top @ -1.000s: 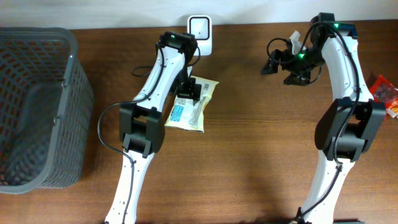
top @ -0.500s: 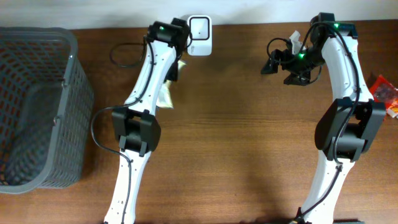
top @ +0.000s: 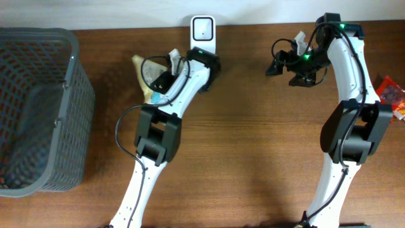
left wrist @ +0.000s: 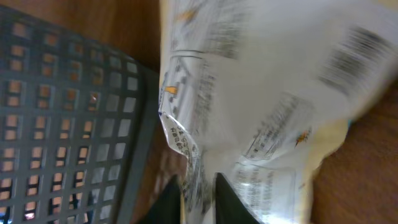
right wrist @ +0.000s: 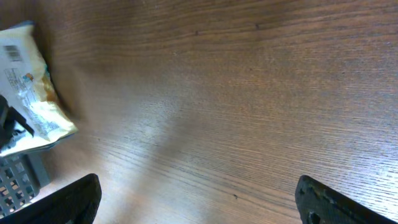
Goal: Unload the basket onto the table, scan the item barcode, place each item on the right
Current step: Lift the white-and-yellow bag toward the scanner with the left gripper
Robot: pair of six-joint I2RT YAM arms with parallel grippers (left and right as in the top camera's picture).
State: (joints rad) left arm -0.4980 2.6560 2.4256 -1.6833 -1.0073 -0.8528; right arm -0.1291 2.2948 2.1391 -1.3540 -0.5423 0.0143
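The snack bag [top: 147, 75] sits left of the scanner [top: 203, 31] and a bit nearer the front of the bench [top: 253, 158]. It's pinched by the left end effector [left wrist: 198, 186]. In the wrist view the two dark fingers [left wrist: 231, 198] are clamped on a fold at one end of the bag, so that one's grasping the bag, not just sitting next to it.

From overhead, the bag's long axis runs roughly front to back, leaning a little. Its yellowish end points toward the bench's back edge, level with the scanner's base, and the other end points to the front. It's partly hidden behind the arm and its cable, so how much it's tilted up off the bench is hard to call.

Up close, the printed white side faces the wrist camera, with the barcode off in the corner farthest from the fingers. It's too blurry to read. Can't tell if the barcode actually faces the scanner window.

The grey basket [top: 74, 57] is further left of the scanner, past the bag.

The right end effector [top: 288, 66] is off to the scanner's right, well apart from it. Its fingers are spread wide with nothing between them, just bare wood underneath. A red packet [top: 391, 95] lies way out right of the scanner, at the bench edge.
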